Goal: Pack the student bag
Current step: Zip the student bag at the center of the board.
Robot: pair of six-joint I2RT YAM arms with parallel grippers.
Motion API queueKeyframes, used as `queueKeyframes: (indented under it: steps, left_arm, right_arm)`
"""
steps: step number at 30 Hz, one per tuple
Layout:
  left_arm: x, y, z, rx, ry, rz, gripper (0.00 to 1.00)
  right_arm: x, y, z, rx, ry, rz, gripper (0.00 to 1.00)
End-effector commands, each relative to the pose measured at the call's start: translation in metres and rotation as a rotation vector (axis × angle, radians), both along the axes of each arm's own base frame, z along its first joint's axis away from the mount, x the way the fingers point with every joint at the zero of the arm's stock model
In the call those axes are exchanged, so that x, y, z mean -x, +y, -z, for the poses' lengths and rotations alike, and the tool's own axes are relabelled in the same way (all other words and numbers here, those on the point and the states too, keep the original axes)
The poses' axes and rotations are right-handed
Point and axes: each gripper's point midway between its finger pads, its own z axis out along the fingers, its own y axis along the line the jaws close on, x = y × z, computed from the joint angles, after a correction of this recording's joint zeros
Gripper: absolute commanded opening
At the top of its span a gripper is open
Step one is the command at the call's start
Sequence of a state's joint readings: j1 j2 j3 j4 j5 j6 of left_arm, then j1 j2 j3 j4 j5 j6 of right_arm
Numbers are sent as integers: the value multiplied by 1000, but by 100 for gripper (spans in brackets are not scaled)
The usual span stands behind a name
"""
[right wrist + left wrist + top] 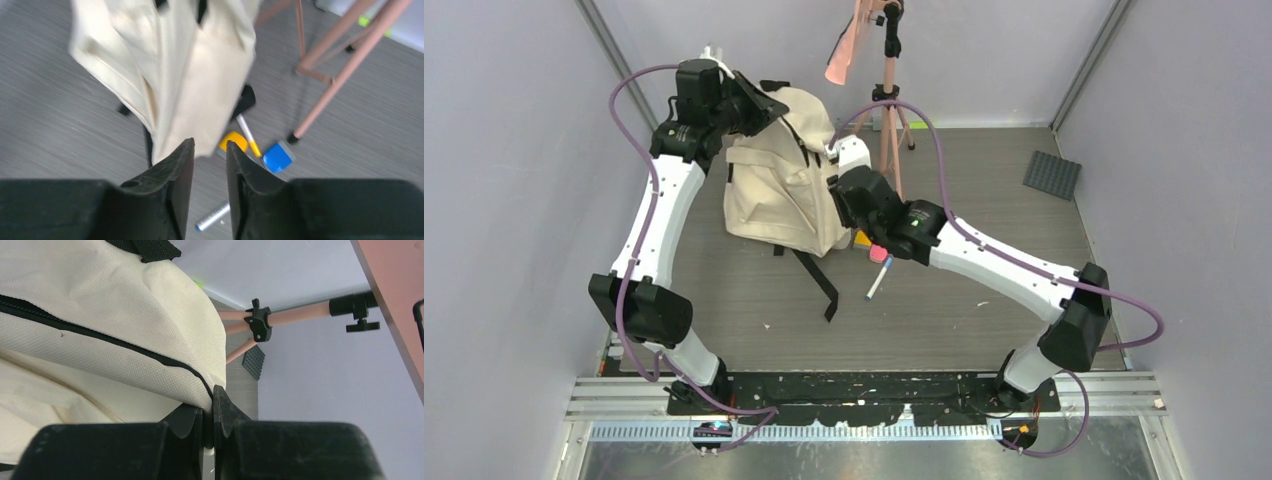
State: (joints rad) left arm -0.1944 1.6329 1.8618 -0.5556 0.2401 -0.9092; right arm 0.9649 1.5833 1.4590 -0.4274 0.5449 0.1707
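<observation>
Mostly upright, the student bag point(779, 190) sits on the grey table point(944, 320) toward the far left, with its top held up. The right wrist view shows it blurred and cut off at the top, and no view shows its inside. The left gripper point(212, 412) is pinched together on the bag's upper edge just below the black zip point(100, 340), its fingertips point(225, 410) clamped on the cream cloth. The right gripper point(209, 150) hovers at the bag's right side, jaws slightly apart with nothing between them. A pink tripod point(889, 110) stands behind the bag, its head cut off by the frame edge. Half hidden under the bag's corner lie a yellow item point(234, 140) and a white pen point(246, 130). A blue item point(277, 157) and a silver marker point(214, 216) lie near them. A dark studded plate point(1052, 175) lies far right.
</observation>
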Motion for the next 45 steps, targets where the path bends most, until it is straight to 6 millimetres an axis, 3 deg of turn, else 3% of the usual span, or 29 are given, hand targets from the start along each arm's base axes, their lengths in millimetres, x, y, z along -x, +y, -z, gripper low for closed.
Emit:
queueKeyframes:
  steps: [1,5,9,14,17,21,27,31,38,45]
  left_arm:
    - [46,-20,-141,53,-500,198,0]
    - [69,-32,-138,31,-525,325,0]
    - [91,-39,-133,17,-540,416,0]
    - [107,-37,-112,-13,-497,441,0]
    - [110,-34,-106,1,-475,417,0]
    - [111,-32,-106,10,-465,397,0]
    - [108,-28,-102,8,-446,366,0]
    - [109,-29,-103,8,-447,370,0]
    - [109,-29,-103,9,-443,371,0]
    - [112,-29,-101,11,-435,371,0]
  right_arm:
    - [7,24,-81,-204,-65,-148,46]
    - [2,30,-97,-280,-11,-229,67]
    - [-5,36,-107,-377,63,-274,73]
    - [-8,46,-124,-454,102,-311,71]
    - [-5,54,-120,-457,131,-347,69]
    - [-5,58,-113,-445,155,-355,66]
    - [1,60,-122,-431,104,-341,67]
    - [-6,59,-122,-416,73,-279,66]
    - [-14,60,-134,-391,13,-234,54]
    - [-11,72,-135,-333,-12,-247,52]
